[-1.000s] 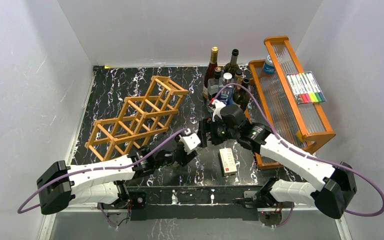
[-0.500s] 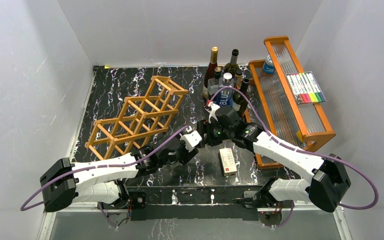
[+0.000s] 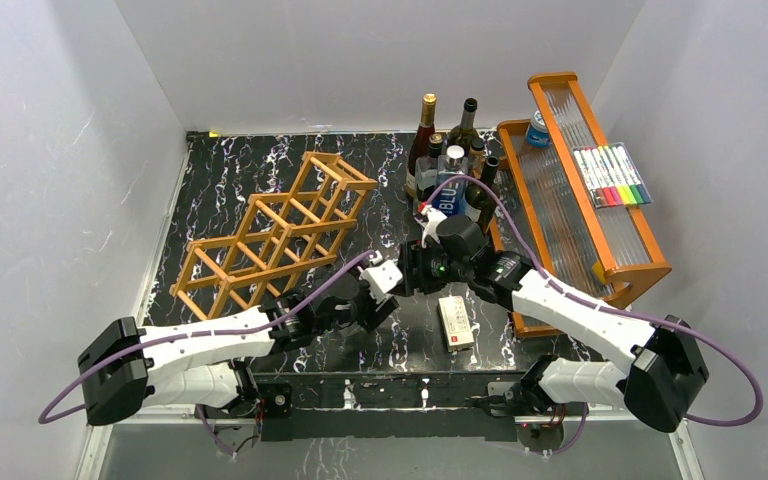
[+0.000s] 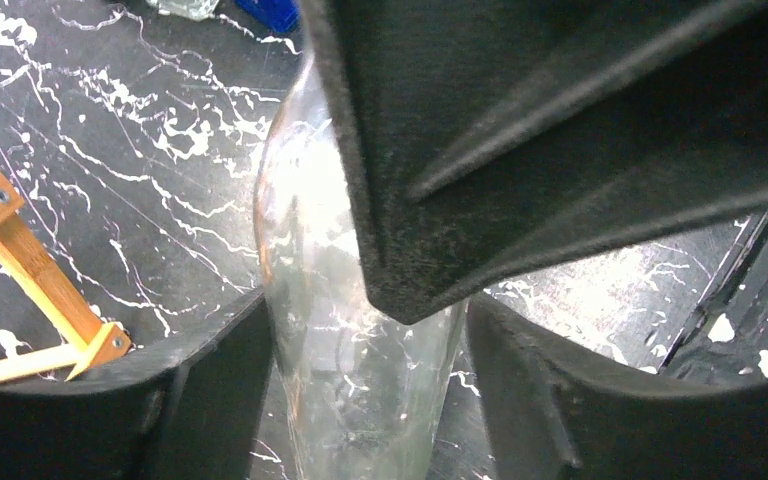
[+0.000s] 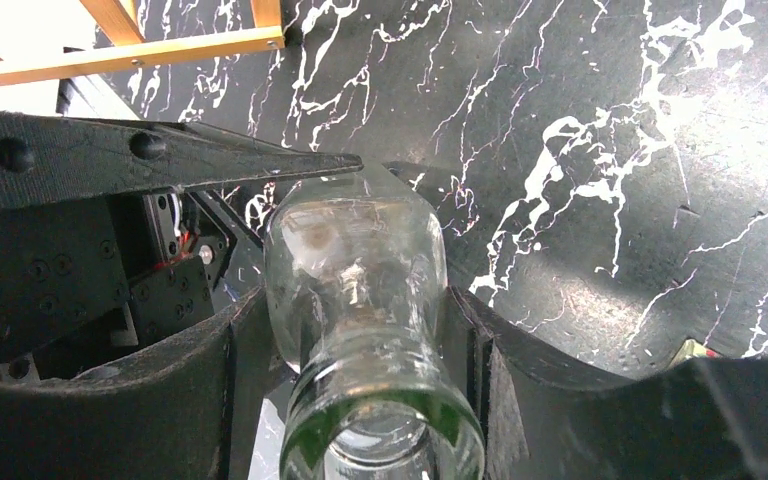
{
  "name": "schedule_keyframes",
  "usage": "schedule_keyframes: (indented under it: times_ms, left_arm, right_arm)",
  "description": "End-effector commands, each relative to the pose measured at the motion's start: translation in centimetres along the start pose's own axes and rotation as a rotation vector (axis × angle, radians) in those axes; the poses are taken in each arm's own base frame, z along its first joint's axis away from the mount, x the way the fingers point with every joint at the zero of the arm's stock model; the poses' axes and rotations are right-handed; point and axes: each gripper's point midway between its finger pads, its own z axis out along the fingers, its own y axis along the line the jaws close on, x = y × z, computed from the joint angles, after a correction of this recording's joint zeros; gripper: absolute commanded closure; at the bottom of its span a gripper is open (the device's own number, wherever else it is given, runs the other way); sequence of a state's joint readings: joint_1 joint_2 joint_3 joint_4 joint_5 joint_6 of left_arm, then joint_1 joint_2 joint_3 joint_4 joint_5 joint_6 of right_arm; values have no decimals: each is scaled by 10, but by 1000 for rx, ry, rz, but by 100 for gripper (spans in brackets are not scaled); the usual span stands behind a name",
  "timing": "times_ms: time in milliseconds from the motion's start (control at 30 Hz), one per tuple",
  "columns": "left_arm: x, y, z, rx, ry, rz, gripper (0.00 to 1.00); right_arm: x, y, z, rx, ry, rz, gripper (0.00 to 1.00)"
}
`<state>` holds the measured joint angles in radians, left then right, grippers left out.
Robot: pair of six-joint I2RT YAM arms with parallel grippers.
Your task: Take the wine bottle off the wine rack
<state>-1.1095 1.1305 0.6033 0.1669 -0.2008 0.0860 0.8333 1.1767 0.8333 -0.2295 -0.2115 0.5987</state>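
Left gripper: clamped on the body of a clear glass wine bottle, black fingers pressed to both sides. Right gripper: set around the same bottle at its shoulder, apparently tight on the glass, though contact is hard to judge up close. Bottle held between the two grippers above the table's near middle, off the orange-brown wooden lattice wine rack and just right of it, not touching. Beneath, a black marble-patterned tabletop with white veins. Near the grippers, a small white box lying flat. At the back, a cluster of standing bottles; on the right, an orange-brown tiered tray bearing coloured markers. Plain white walls on three sides.
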Motion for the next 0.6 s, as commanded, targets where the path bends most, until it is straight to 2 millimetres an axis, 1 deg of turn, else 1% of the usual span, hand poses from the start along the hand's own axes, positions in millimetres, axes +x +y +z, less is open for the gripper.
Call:
schedule_keyframes:
  times_ms: [0, 100, 133, 200, 367, 567]
  left_arm:
    - [-35, 1, -11, 9, -93, -42, 26]
    - [-40, 1, -14, 9, -104, -49, 5]
    - [-41, 2, -15, 10, -109, -50, 2]
    - [-44, 2, -18, 10, -118, -56, 2]
    - [-52, 6, -27, -1, -138, -63, 2]
    - [-60, 14, -35, -30, -154, -63, 2]
  right_arm:
    - [-38, 34, -14, -116, -151, -50, 94]
    - [-46, 32, -22, -76, -180, -71, 96]
    - [-49, 29, -25, -50, -191, -82, 96]
    - [-54, 23, -33, 1, -202, -108, 97]
    - [-66, 0, -55, 181, -220, -182, 100]
    - [-85, -24, -91, 400, -256, -249, 100]
